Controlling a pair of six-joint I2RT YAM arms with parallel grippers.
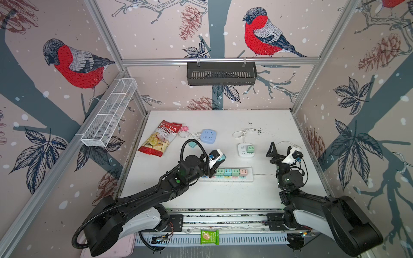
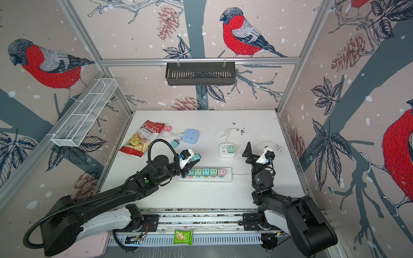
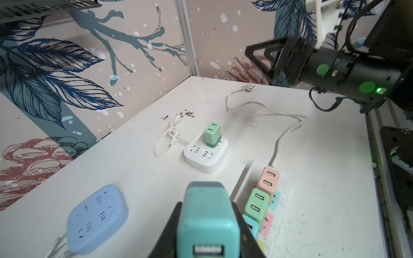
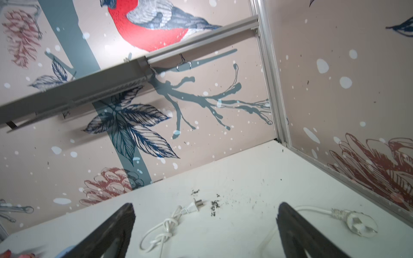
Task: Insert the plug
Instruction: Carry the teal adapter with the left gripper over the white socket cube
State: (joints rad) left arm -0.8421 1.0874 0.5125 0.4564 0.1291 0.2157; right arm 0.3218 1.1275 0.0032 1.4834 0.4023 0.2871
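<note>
Teal plug (image 3: 207, 223) — aloft beside power strip (image 1: 249, 174)

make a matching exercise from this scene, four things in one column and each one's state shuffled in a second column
Column one:
1. left gripper
2. right gripper
3. white socket
4. blue socket

Column two:
a. nothing plugged in
b. shut on a teal plug
c. carries a green plug
d. open, empty

Pairs: 1-b, 2-d, 3-c, 4-a

Teal plug (image 3: 207, 223), white table (image 1: 223, 196), pale blue socket block (image 1: 208, 135), red crisp bag (image 1: 159, 138); the walls (image 1: 156, 33) show red-breasted birds and pinecones.
</note>
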